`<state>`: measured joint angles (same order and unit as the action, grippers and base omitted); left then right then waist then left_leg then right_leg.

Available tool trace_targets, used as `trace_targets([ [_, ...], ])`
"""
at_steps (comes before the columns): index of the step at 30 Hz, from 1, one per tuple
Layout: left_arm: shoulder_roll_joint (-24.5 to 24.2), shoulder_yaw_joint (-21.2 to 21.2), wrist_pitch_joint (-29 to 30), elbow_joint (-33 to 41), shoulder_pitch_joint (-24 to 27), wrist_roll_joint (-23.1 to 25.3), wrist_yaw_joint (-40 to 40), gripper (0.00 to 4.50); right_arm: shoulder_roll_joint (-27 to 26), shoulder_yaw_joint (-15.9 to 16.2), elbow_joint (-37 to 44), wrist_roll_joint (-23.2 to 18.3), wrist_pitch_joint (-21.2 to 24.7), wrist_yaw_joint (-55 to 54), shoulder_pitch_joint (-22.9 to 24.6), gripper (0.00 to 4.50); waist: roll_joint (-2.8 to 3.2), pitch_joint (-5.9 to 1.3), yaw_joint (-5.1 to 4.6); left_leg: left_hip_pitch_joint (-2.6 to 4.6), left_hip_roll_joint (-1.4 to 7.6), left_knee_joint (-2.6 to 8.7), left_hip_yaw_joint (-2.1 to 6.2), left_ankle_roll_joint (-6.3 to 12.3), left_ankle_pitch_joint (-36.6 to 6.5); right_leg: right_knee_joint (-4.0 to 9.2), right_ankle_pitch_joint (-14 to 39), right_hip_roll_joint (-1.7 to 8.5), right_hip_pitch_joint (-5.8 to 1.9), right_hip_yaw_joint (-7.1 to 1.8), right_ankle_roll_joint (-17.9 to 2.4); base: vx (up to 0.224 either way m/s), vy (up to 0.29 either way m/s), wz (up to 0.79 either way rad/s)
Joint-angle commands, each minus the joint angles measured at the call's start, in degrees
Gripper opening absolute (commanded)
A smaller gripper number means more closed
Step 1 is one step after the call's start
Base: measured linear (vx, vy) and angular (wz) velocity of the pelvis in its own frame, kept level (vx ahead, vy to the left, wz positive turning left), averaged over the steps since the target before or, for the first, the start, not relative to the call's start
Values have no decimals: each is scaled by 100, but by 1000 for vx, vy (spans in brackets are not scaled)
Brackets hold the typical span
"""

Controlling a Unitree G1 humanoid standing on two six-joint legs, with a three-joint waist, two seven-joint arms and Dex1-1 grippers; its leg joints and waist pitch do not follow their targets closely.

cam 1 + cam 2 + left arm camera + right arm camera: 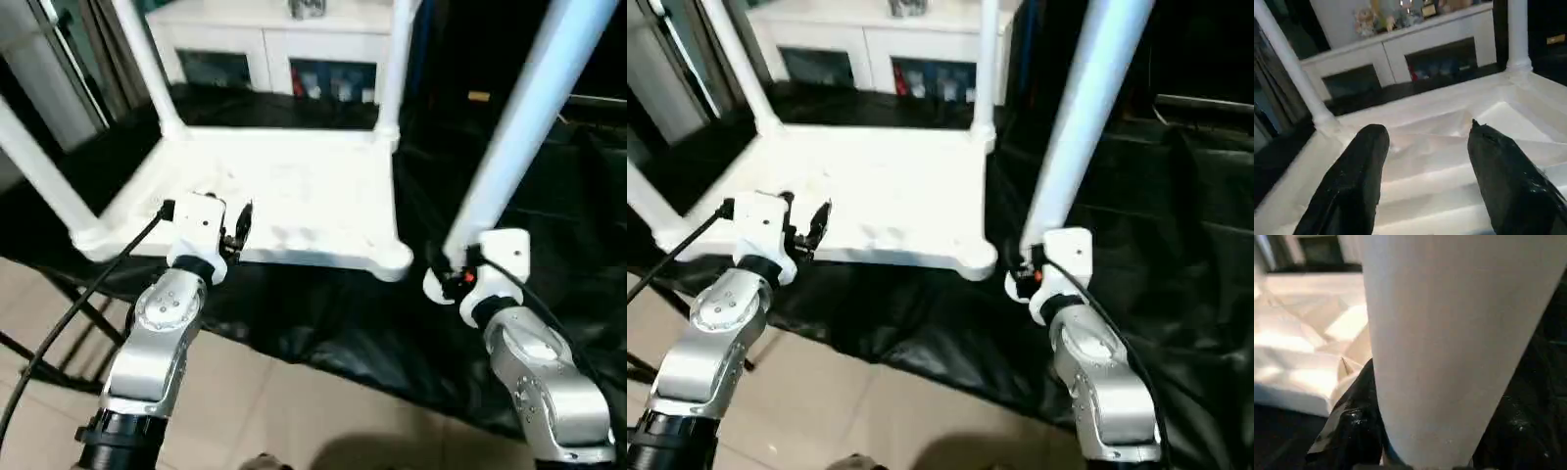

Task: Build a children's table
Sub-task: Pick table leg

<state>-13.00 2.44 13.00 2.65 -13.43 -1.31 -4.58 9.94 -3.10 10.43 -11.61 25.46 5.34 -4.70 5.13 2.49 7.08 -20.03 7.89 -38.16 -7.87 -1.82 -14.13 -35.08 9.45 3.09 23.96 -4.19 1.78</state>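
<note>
Across the middle of the head view, the white tabletop point(294, 196) lies upside down on a black cloth point(372, 323), its ribbed underside facing up. Three legs already stand in its corner sockets: one at the upper left point(145, 59), one at the upper centre point(395, 59), and one slanting off the left edge point(39, 171). The near right corner socket point(392, 259) holds no leg. Just right of that corner, the fourth leg point(534, 108) rises steeply toward the upper right of the frame, its flared end low beside the socket but apart from it. The right gripper point(453, 279), at lower right, is clamped around this leg near its bottom end; the wrist view shows a black finger point(1354, 416) pressed against the white tube. At lower left, the left gripper point(238, 230) hovers at the tabletop's near edge with its two fingers point(1352, 186) spread wide and nothing between them. Along the top of the frame stands a white cabinet point(284, 44) with glass doors.
</note>
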Motion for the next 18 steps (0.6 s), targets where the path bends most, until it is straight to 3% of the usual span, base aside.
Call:
trace_targets([
  [1, -107, -160, -62, -42, 11, 120, 93, 298, -133, -15, -106, -30, -182, -48, -86, 189, -145, -220, -237, 457, 148, 531, -170, 241, -1826, 648, 3422, -73, 316, -108, -645, -99, 229, -35],
  [2, -102, -158, -106, -63, 11, 146, 123, 298, -195, -55, -109, -19, -181, -44, -96, 189, -114, -223, -389, 585, 264, 676, -333, 392, -2638, 411, 2976, -197, 456, 251, -581, -113, 247, -42],
  [3, -102, -163, -124, -82, 2, 155, 140, 298, -230, -56, -86, -25, -163, -6, -106, 189, -18, -219, -454, 517, 335, 814, -429, 519, -2928, 217, 2699, -189, 441, 451, -596, -88, 254, -53],
  [4, -102, -169, -136, -104, -9, 159, 151, 298, -220, -9, -71, 46, -186, 8, -112, 189, 81, -199, -520, 302, 576, 1110, -590, 622, -3471, -294, 2044, -35, 240, 819, -656, -88, 254, -53],
  [5, -106, -167, -152, -143, -25, 168, 168, 298, -184, 77, -66, 63, -244, 21, -113, 189, 111, -187, -521, 238, 686, 1230, -615, 581, -3670, -611, 1601, 93, 85, 990, -678, -90, 239, -63],
  [6, -105, -163, -157, -165, -38, 173, 171, 298, -196, 65, -68, 26, -246, 9, -118, 189, 13, -101, -449, -116, 644, 1499, -413, 660, -3976, -835, 836, 255, -358, 1229, -524, -97, 185, -45],
  [7, -99, -163, -168, -183, -46, 184, 170, 298, -216, 46, -71, -12, -245, -5, -122, 189, -85, -194, -517, 39, 521, 1299, -443, 490, -3730, -541, 1032, 438, -413, 998, -347, -97, 185, -45],
  [8, -90, -157, -177, -206, -59, 195, 164, 298, -211, 21, -69, -74, -221, 38, -135, 189, -322, -333, -351, -75, 239, 88, -179, 70, -2383, 525, 3341, 1743, -468, 111, -290, -49, 141, -18],
  [9, -68, -146, -194, -222, -65, 219, 165, 298, -162, -3, -89, -33, -302, 53, -154, 189, -331, -400, -289, -356, 113, -659, 216, 74, -1358, 758, 3443, 2243, -601, -296, -332, 7, 168, -27],
  [10, -44, -138, -199, -233, -71, 238, 173, 298, -107, -19, -120, 31, -394, 61, -176, 189, -267, -399, -350, -796, -34, -907, 607, -49, -480, 577, 2553, 2070, -835, -152, -223, 7, 168, -27],
  [11, -3, -141, -159, -227, -67, 262, 220, 298, -37, -25, -203, 196, -569, 32, -209, 189, -288, -357, -337, -820, -10, -867, 634, -161, -416, 587, 2167, 1935, -765, -12, -346, -18, 205, -30],
  [12, -3, -142, -158, -226, -67, 262, 221, 298, -36, -25, -205, 199, -572, 32, -210, 189, -273, -316, -304, -645, -92, -677, 539, -277, -162, 608, 1560, 1560, -638, 395, -874, -37, 206, -10],
  [13, 3, -100, -146, -133, 9, 370, 279, 298, -75, -147, -311, 52, -500, 121, -254, 189, -213, -333, -300, -474, -29, -106, 478, -42, 461, 599, 1384, 1155, -572, 709, -1313, -37, 206, -10],
  [14, 15, -80, -126, -76, 72, 421, 315, 298, -21, -121, -326, 40, -365, 193, -272, 189, 76, -376, -374, -280, 37, 458, 385, 514, 1030, 450, 1536, 561, -537, 917, -1422, -21, 242, 6],
  [15, 21, -68, -113, -46, 110, 447, 339, 298, 25, -90, -332, 37, -271, 237, -284, 189, 110, -278, -520, -250, 80, 629, 368, 946, 256, 306, 1751, 148, -333, 1026, -1212, -27, 234, 16],
  [16, 81, -96, -146, -4, 168, 380, 355, 298, 78, -26, -308, 34, -209, 325, -289, 189, 256, -376, -690, -5, 391, 752, 564, 1054, -524, -61, 1336, -32, -292, 971, -1004, -27, 234, 16],
  [17, 181, -141, -108, 62, 256, 284, 389, 298, 150, 64, -249, -25, -100, 495, -282, 189, 289, -378, -690, -1, 444, 791, 619, 906, -741, -87, 1015, -6, -301, 919, -952, -38, 219, 16],
  [18, 279, -161, -59, 137, 356, 219, 429, 298, 212, 145, -162, -146, -3, 718, -255, 189, 279, -347, -662, 3, 511, 847, 666, 462, -1083, -20, 537, 76, -295, 835, -840, -23, 206, 11],
])
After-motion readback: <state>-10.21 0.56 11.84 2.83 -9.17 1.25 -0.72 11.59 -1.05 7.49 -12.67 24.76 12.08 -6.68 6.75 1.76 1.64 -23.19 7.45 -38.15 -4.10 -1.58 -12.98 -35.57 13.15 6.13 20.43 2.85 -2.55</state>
